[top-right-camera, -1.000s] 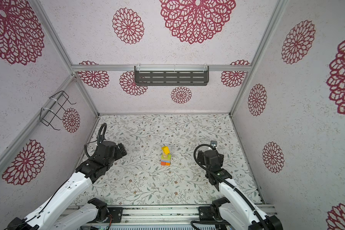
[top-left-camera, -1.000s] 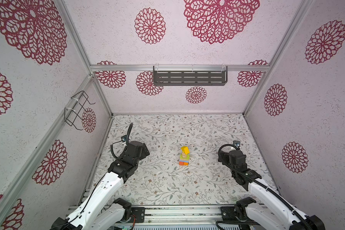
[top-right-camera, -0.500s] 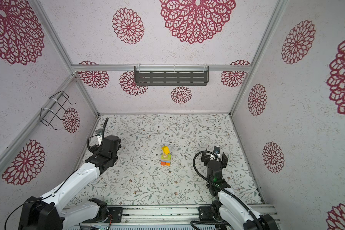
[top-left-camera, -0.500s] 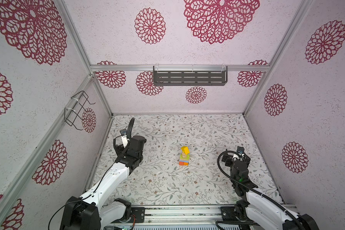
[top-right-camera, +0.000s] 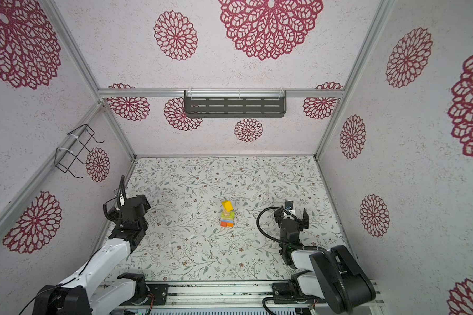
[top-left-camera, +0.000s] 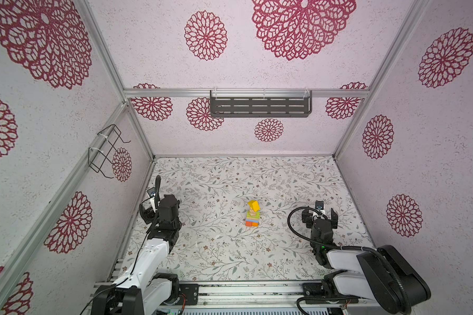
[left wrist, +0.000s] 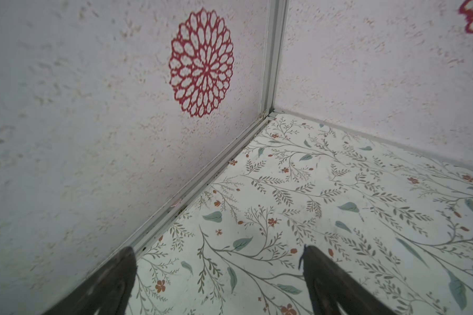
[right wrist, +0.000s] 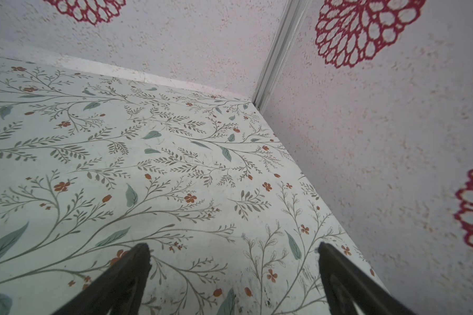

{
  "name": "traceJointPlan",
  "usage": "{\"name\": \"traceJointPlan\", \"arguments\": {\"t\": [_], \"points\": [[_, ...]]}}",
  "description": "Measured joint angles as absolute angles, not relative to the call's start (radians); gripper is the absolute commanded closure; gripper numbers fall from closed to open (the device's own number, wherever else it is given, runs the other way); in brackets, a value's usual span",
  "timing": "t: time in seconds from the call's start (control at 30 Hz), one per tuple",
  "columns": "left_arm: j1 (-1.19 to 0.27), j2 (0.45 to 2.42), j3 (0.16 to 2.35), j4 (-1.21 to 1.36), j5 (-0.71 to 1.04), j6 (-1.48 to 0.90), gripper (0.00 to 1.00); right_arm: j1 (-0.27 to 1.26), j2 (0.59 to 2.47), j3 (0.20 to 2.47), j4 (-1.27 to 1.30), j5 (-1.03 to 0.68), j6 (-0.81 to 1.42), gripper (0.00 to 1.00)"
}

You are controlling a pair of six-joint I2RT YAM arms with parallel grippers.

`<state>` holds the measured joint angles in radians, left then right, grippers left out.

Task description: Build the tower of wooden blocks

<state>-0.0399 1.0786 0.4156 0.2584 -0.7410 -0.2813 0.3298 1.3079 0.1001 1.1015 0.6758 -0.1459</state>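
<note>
Narrow multicolour wood-block tower, orange-red base, yellow roof-shaped top, stands mid floral-print surface; seems finished, though layers too small to check. Left gripper by left edge, right gripper by right edge: both spread, empty, well apart from tower, likely to avoid knocking it.

Narrow multicolour tower standing mid-table on the floral mat, orange base, green and blue layers, yellow roof piece on top, left gripper and right gripper well apart on either side, right jaws spread wide, left jaws hard to make out
</note>
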Motion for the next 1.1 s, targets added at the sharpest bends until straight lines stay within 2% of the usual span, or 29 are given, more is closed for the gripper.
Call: {"name": "traceJointPlan", "arguments": {"t": [0.33,0.63,0.77,0.93,1.1], "points": [[0.081,1.362,0.411,0.544,-0.543,-0.229,0.03,0.249,1.428,0.006,1.47,0.709,-0.213,0.02],[0.106,1.523,0.436,0.743,-0.378,-0.208,0.03,0.19,1.318,0.006,1.45,0.671,-0.13,0.02],[0.106,1.539,0.419,0.805,-0.346,-0.201,0.03,0.157,1.339,0.008,1.449,0.607,-0.059,0.01],[0.104,1.539,0.378,0.892,-0.35,-0.201,0.03,0.141,1.518,0.004,1.529,0.562,-0.032,0.01],[0.071,1.539,0.326,0.999,-0.35,-0.164,0.03,0.14,1.571,0.012,1.555,0.49,-0.033,0.01]]}}
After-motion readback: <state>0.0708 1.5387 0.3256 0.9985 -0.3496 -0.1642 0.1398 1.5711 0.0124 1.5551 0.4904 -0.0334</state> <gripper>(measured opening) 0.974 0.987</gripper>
